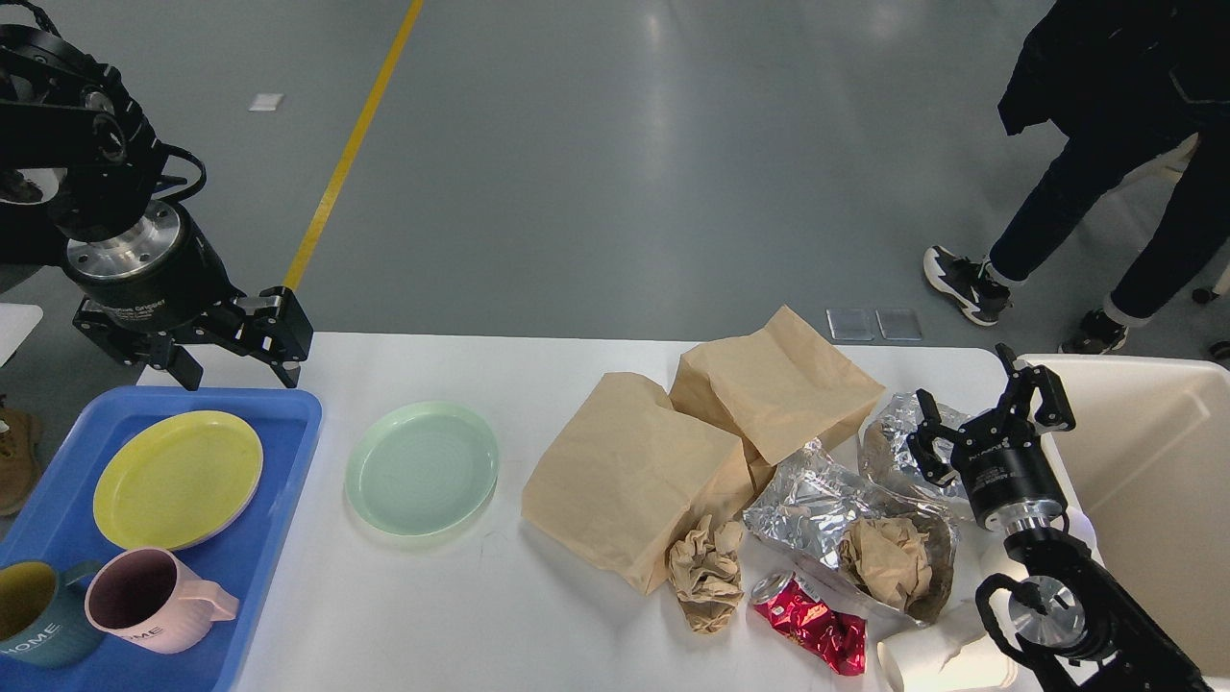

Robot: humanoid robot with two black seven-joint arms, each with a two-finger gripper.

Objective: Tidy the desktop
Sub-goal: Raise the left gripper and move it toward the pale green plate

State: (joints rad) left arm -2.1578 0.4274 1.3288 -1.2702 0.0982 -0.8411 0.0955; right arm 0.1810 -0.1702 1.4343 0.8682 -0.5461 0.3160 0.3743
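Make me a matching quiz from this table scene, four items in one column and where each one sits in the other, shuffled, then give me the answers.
Items:
1. yellow plate
2. green plate
3. red can
4. pink mug

Places:
A. lying crushed on the white desktop, in front of the foil
B. bare on the desktop, just right of the blue tray
C. on the tray, toward its far end
D. on the tray, near end, beside a dark teal mug

Pairs: 1-C, 2-B, 3-A, 4-D
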